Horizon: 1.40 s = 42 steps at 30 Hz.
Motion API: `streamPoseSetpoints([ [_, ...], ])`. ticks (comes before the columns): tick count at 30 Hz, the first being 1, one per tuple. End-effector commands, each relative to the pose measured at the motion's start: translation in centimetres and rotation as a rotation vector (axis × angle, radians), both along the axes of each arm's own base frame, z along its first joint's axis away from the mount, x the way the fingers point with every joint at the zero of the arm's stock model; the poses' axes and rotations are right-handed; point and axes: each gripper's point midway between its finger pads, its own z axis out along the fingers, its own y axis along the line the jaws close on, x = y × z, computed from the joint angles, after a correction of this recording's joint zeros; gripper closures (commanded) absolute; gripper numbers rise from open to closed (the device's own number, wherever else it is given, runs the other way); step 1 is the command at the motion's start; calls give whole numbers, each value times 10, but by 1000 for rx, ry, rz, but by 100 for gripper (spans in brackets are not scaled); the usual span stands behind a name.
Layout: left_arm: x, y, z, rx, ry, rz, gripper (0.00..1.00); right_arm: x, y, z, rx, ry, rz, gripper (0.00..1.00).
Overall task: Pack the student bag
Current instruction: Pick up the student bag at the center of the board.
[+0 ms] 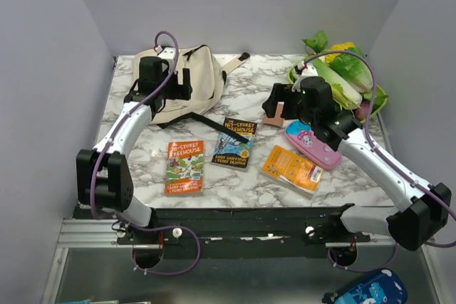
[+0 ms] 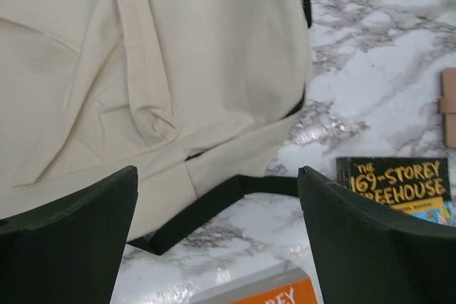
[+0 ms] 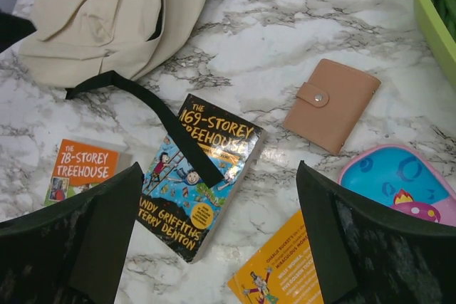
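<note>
Because the student bag [image 1: 196, 80] lies limp and flat at the table's [image 1: 231, 181] far left, under the left gripper [image 2: 217, 176] with its fingers spread, its mouth may collapse during loading; nothing shows inside. The green basket [image 3: 427, 26] holds leafy vegetables [image 1: 349, 69]. The bag's black strap [image 3: 178, 129] crosses the 169-Storey book [image 3: 182, 211] below the released right gripper [image 3: 219, 169], so lifting could snag.

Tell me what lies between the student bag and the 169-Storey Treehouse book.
A black strap runs from the student bag onto the book's cover; the right wrist view shows it best.
</note>
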Motion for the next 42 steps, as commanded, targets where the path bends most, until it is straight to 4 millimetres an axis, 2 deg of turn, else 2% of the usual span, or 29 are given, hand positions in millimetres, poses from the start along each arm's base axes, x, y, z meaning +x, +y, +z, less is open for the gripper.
streamPoseSetpoints([
  [1, 43, 22, -3, 55, -10, 156, 1, -22, -9, 4, 28, -6, -3, 3],
  [2, 52, 24, -21, 70, 31, 169, 1, -27, -10, 3, 34, -3, 4, 3],
  [3, 61, 24, -16, 62, 24, 185, 1, -33, -12, -6, 27, 10, 8, 4],
  [5, 72, 23, -33, 59, 55, 198, 1, -43, -18, -1, 42, -17, 12, 4],
  [7, 83, 25, -35, 57, 50, 228, 2, -54, -23, -2, 53, -39, 21, 4],
  [8, 87, 24, -49, 60, 81, 228, 2, -57, -25, -3, 52, -45, 22, 4],
  [10, 97, 22, -49, 49, 90, 240, 4, -62, -29, -3, 53, -56, 21, 5],
  [12, 95, 21, -62, 58, 113, 260, 6, -69, -33, -3, 56, -70, 23, 5],
  [16, 98, 25, -64, 87, 101, 316, 13, -77, -36, -2, 68, -76, 32, 7],
  [17, 92, 27, -81, 98, 174, 345, 14, -79, -37, -1, 69, -78, 36, 7],
  [18, 94, 32, -79, 122, 175, 387, 15, -81, -37, -2, 71, -77, 38, 7],
  [21, 90, 36, -90, 167, 187, 456, 16, -85, -39, -3, 75, -87, 44, 7],
  [23, 89, 37, -101, 182, 211, 475, 16, -86, -40, -3, 77, -90, 47, 8],
  [27, 88, 35, -109, 189, 245, 478, 16, -91, -38, -4, 93, -97, 65, 8],
  [28, 87, 31, -110, 184, 251, 460, 16, -92, -38, -5, 97, -97, 68, 8],
  [29, 84, 15, -110, 172, 255, 408, 16, -93, -38, -4, 97, -100, 69, 8],
  [31, 80, 0, -109, 209, 254, 346, 14, -93, -37, -4, 101, -101, 75, 8],
  [34, 65, -43, -110, 170, 266, 203, 12, -93, -35, -6, 101, -94, 84, 8],
  [35, 65, -57, -101, 131, 234, 152, 12, -92, -34, -7, 101, -92, 86, 8],
  [36, 56, -71, -104, 112, 243, 98, 12, -92, -33, -7, 103, -88, 91, 9],
  [38, 53, -86, -94, 76, 215, 32, 12, -92, -31, -8, 103, -82, 98, 9],
  [40, 42, -109, -94, 59, 216, -71, 12, -93, -31, -8, 104, -83, 99, 9],
  [42, 39, -117, -97, 107, 207, -117, 10, -94, -32, -8, 105, -84, 99, 9],
])
